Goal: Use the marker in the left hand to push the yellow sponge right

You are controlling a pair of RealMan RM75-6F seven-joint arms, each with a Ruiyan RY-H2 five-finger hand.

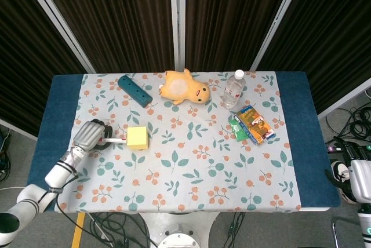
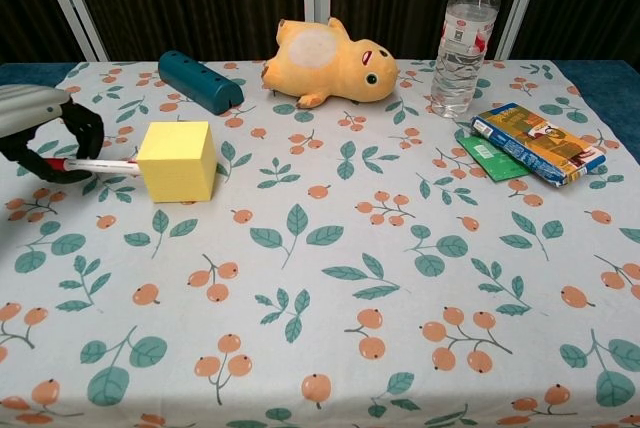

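The yellow sponge is a cube standing on the leaf-patterned cloth at the left of the table. My left hand is just left of it and grips a white marker lying level, its tip touching the sponge's left face. Of my right side a silver part shows past the table's right edge; the hand's black fingers are seen in the head view.
Behind the sponge lies a teal block. A yellow plush toy, a water bottle and snack packets sit toward the back right.
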